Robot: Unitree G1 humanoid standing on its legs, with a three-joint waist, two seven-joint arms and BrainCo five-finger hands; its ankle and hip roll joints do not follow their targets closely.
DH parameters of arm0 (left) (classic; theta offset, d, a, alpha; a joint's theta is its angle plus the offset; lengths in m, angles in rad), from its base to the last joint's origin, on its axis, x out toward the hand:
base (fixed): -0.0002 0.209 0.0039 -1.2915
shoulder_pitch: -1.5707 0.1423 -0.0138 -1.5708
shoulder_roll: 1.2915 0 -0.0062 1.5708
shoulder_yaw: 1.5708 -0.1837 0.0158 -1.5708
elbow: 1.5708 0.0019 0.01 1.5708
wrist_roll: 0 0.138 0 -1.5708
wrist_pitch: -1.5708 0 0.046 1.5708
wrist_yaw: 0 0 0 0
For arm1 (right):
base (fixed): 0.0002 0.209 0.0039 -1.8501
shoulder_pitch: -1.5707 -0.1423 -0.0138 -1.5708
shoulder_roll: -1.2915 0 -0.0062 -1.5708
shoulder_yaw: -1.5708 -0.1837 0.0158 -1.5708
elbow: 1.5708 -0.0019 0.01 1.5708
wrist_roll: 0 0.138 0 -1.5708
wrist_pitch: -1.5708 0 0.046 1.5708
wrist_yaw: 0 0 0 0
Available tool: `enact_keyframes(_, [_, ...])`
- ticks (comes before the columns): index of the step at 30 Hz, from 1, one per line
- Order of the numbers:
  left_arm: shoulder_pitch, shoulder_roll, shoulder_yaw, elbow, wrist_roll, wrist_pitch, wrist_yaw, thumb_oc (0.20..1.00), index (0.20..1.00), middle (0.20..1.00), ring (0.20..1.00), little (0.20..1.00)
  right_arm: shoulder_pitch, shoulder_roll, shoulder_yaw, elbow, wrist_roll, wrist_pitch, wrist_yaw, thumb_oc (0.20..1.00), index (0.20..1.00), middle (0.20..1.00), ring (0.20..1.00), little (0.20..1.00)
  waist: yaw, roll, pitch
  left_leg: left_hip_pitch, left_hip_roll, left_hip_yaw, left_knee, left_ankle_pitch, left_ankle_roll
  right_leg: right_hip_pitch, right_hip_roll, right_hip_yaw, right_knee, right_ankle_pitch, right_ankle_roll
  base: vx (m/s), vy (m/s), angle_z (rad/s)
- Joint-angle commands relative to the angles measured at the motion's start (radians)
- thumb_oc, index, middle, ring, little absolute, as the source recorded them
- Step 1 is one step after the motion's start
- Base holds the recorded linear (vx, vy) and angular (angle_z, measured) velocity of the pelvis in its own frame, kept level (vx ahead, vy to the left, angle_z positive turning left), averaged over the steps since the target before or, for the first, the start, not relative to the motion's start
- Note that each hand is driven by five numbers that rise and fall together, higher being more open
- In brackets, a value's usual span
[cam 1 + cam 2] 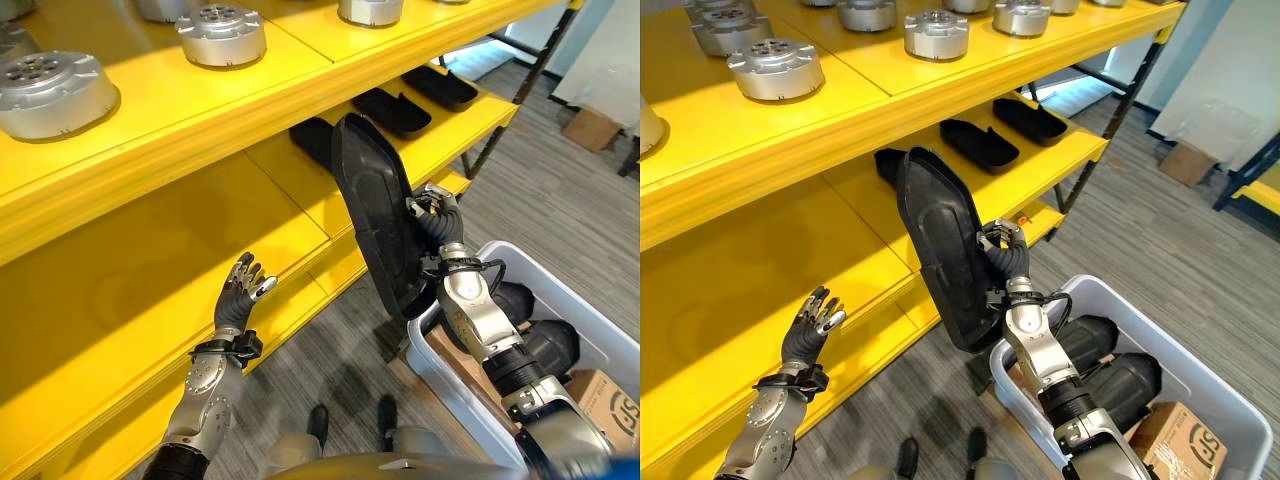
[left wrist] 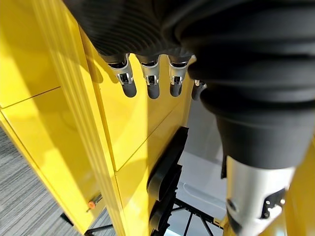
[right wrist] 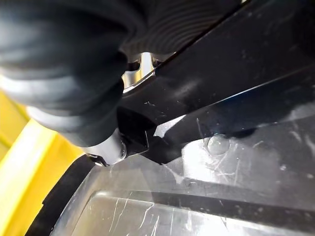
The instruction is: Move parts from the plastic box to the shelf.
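R robot hand (image 1: 432, 212) grips black part (image 1: 380, 215); L robot hand (image 1: 243, 288) relaxed; L wrist shows shelf (image 2: 59, 123) tops.

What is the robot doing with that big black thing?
The robot's right hand is gripping a big black part by its edge and holding it up on end, above the plastic box and in front of the yellow shelf. More black parts already lie on the middle shelf level, and round silver parts sit on the level above. Its left hand is open and empty, raised by the lower shelf edge.
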Motion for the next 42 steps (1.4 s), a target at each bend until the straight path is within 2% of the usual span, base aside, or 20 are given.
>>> enact_keyframes(1, [-0.028,0.009,-0.008,-0.041,0.007,-0.036,-0.013,1.0,1.0,1.0,1.0,1.0,-0.054,-0.021,-0.059,-0.061,0.022,-0.074,0.011,0.2,0.2,0.2,0.2,0.2,-0.008,-0.007,-0.065,-0.027,0.048,0.036,0.0,-0.007,-0.035,0.011,0.011,-0.062,0.153,-0.103,0.028,-0.01,-0.105,0.34])
enact_keyframes(5, [-0.017,0.0,-0.015,-0.038,-0.003,-0.029,-0.027,1.0,1.0,1.0,1.0,1.0,-0.04,-0.033,-0.071,-0.072,0.019,-0.088,0.011,0.2,0.2,0.2,0.2,0.2,-0.01,-0.007,-0.056,-0.052,0.072,0.003,0.017,0.016,-0.06,0.022,0.027,-0.105,0.15,-0.12,0.008,-0.06,-0.189,0.3])
enact_keyframes(6, [-0.021,-0.005,-0.022,-0.035,-0.007,-0.027,-0.034,1.0,1.0,1.0,1.0,1.0,-0.032,-0.044,-0.079,-0.084,0.019,-0.092,0.014,0.2,0.2,0.2,0.2,0.2,-0.014,-0.007,-0.038,-0.096,0.07,-0.003,0.076,0.017,-0.081,0.02,0.021,-0.135,0.158,-0.126,0.0,-0.21,-0.159,0.49])
enact_keyframes(7, [-0.034,-0.007,-0.029,-0.026,-0.008,-0.028,-0.036,1.0,1.0,1.0,1.0,1.0,-0.03,-0.055,-0.088,-0.094,0.019,-0.096,0.011,0.2,0.2,0.2,0.2,0.2,-0.022,-0.009,-0.022,-0.131,0.072,0.032,0.131,0.012,-0.086,0.009,0.012,-0.157,0.172,-0.126,-0.002,-0.25,-0.126,0.89])
enact_keyframes(8, [-0.042,-0.01,-0.031,-0.021,-0.009,-0.027,-0.037,1.0,1.0,1.0,1.0,1.0,-0.028,-0.065,-0.096,-0.106,0.019,-0.099,0.009,0.2,0.2,0.2,0.2,0.2,-0.032,-0.012,-0.012,-0.144,0.097,0.098,0.166,0.002,-0.084,-0.002,-0.001,-0.179,0.188,-0.125,-0.003,-0.23,-0.051,1.37])
enact_keyframes(9, [-0.036,-0.011,-0.033,-0.019,-0.016,-0.021,-0.046,1.0,1.0,1.0,1.0,1.0,-0.023,-0.077,-0.1,-0.113,0.02,-0.102,-0.005,0.2,0.2,0.2,0.2,0.2,-0.056,-0.016,-0.009,-0.132,0.183,0.199,0.204,-0.012,-0.082,-0.028,-0.019,-0.199,0.22,-0.125,-0.011,-0.14,-0.035,1.68])
enact_keyframes(10, [-0.021,-0.01,-0.029,-0.025,-0.016,-0.022,-0.04,1.0,1.0,1.0,1.0,1.0,-0.02,-0.065,-0.092,-0.114,0.017,-0.101,-0.006,0.2,0.2,0.2,0.2,0.2,-0.041,-0.01,-0.002,-0.108,0.213,0.142,0.236,-0.031,-0.1,-0.039,-0.013,-0.177,0.259,-0.146,-0.019,-0.08,-0.02,1.07])
enact_keyframes(11, [-0.021,-0.009,-0.029,-0.025,-0.016,-0.022,-0.04,1.0,1.0,1.0,1.0,1.0,-0.02,-0.065,-0.092,-0.114,0.017,-0.101,-0.006,0.2,0.2,0.2,0.2,0.2,-0.043,-0.011,-0.005,-0.112,0.212,0.14,0.234,-0.026,-0.1,-0.042,-0.013,-0.179,0.256,-0.142,-0.02,0.02,0.01,0.16])
enact_keyframes(12, [-0.021,-0.011,-0.026,-0.032,-0.016,-0.021,-0.032,1.0,1.0,1.0,1.0,1.0,-0.022,-0.057,-0.088,-0.109,0.014,-0.102,-0.005,0.2,0.2,0.2,0.2,0.2,-0.037,-0.004,-0.005,-0.091,0.241,0.072,0.224,-0.015,-0.112,-0.052,-0.013,-0.172,0.29,-0.159,-0.017,0.02,0.023,-0.31])
enact_keyframes(13, [-0.018,-0.014,-0.027,-0.038,-0.018,-0.02,-0.032,1.0,1.0,1.0,1.0,1.0,-0.024,-0.054,-0.084,-0.1,0.012,-0.103,-0.006,0.2,0.2,0.2,0.2,0.2,-0.039,0.002,-0.006,-0.068,0.266,0.064,0.198,-0.006,-0.117,-0.052,-0.014,-0.176,0.302,-0.166,-0.018,0.02,0.08,-0.16])
enact_keyframes(14, [-0.017,-0.013,-0.027,-0.049,-0.023,-0.021,-0.032,1.0,1.0,1.0,1.0,1.0,-0.03,-0.05,-0.079,-0.094,0.012,-0.104,-0.014,0.2,0.2,0.2,0.2,0.2,-0.039,0.013,-0.007,-0.064,0.309,0.063,0.175,0.033,-0.126,-0.06,-0.02,-0.184,0.323,-0.175,-0.013,-0.02,0.124,0.12])
enact_keyframes(16, [-0.022,-0.013,-0.03,-0.055,-0.032,-0.021,-0.033,1.0,1.0,1.0,1.0,1.0,-0.041,-0.05,-0.072,-0.086,0.017,-0.107,-0.025,0.2,0.2,0.2,0.2,0.2,-0.044,0.03,-0.001,-0.067,0.358,0.062,0.123,0.092,-0.132,-0.087,-0.043,-0.2,0.376,-0.195,-0.011,-0.05,0.21,0.27])
enact_keyframes(17, [-0.021,-0.01,-0.032,-0.058,-0.036,-0.021,-0.038,1.0,1.0,1.0,1.0,1.0,-0.049,-0.051,-0.066,-0.087,0.014,-0.107,-0.032,0.2,0.2,0.2,0.2,0.2,-0.046,0.049,0.0,-0.053,0.376,0.096,0.08,0.098,-0.135,-0.097,-0.066,-0.221,0.404,-0.205,-0.004,-0.01,0.232,0.41])
enact_keyframes(19, [-0.015,-0.002,-0.031,-0.056,-0.035,-0.023,-0.041,1.0,1.0,1.0,1.0,1.0,-0.051,-0.049,-0.064,-0.087,0.001,-0.101,-0.03,0.2,0.2,0.2,0.2,0.2,-0.032,0.069,-0.002,-0.042,0.356,0.096,0.066,0.088,-0.146,-0.082,-0.088,-0.236,0.408,-0.201,-0.001,0.08,0.22,0.54])
enact_keyframes(24, [-0.01,0.014,-0.03,-0.06,-0.03,-0.024,-0.047,1.0,1.0,1.0,1.0,1.0,-0.047,-0.038,-0.065,-0.067,-0.003,-0.091,-0.021,0.2,0.2,0.2,0.2,0.2,-0.007,0.059,0.009,-0.04,0.307,0.078,0.094,0.037,-0.145,-0.017,-0.129,-0.271,0.371,-0.182,0.019,0.1,0.137,0.4])
enact_keyframes(27, [-0.005,0.031,-0.027,-0.076,-0.03,-0.025,-0.048,1.0,1.0,1.0,1.0,1.0,-0.067,-0.027,-0.062,-0.018,0.0,-0.073,-0.019,0.2,0.2,0.2,0.2,0.2,0.027,0.046,0.01,-0.059,0.25,0.061,0.117,-0.002,-0.139,0.026,-0.174,-0.297,0.326,-0.153,0.047,0.07,0.148,0.39])
enact_keyframes(32, [-0.014,0.047,-0.032,-0.089,-0.032,-0.025,-0.043,1.0,1.0,1.0,1.0,1.0,-0.122,-0.023,-0.051,0.033,-0.003,-0.059,-0.029,0.2,0.2,0.2,0.2,0.2,0.057,0.033,0.017,-0.1,0.201,0.033,0.145,-0.021,-0.129,0.037,-0.207,-0.321,0.312,-0.139,0.063,0.02,0.079,0.2])
enact_keyframes(37, [-0.024,0.078,-0.036,-0.113,-0.042,-0.027,-0.04,1.0,1.0,1.0,1.0,1.0,-0.239,-0.022,-0.046,0.146,0.004,-0.044,-0.047,0.2,0.2,0.2,0.2,0.2,0.108,0.015,0.035,-0.157,0.155,-0.006,0.186,-0.036,-0.12,0.044,-0.229,-0.357,0.313,-0.137,0.07,0.01,0.015,0.26])
enact_keyframes(38, [-0.028,0.09,-0.038,-0.122,-0.05,-0.029,-0.036,1.0,1.0,1.0,1.0,1.0,-0.29,-0.031,-0.046,0.183,0.007,-0.039,-0.059,0.2,0.2,0.2,0.2,0.2,0.129,0.012,0.048,-0.176,0.147,-0.016,0.201,-0.042,-0.121,0.041,-0.235,-0.366,0.326,-0.144,0.071,-0.02,-0.026,0.38])
enact_keyframes(42, [-0.045,0.117,-0.041,-0.129,-0.064,-0.035,-0.031,1.0,1.0,1.0,1.0,1.0,-0.428,-0.072,-0.043,0.293,0.012,-0.024,-0.077,0.2,0.2,0.2,0.2,0.2,0.163,0.012,0.075,-0.222,0.13,-0.044,0.23,-0.039,-0.12,0.023,-0.241,-0.383,0.353,-0.154,0.066,-0.04,-0.024,0.33])
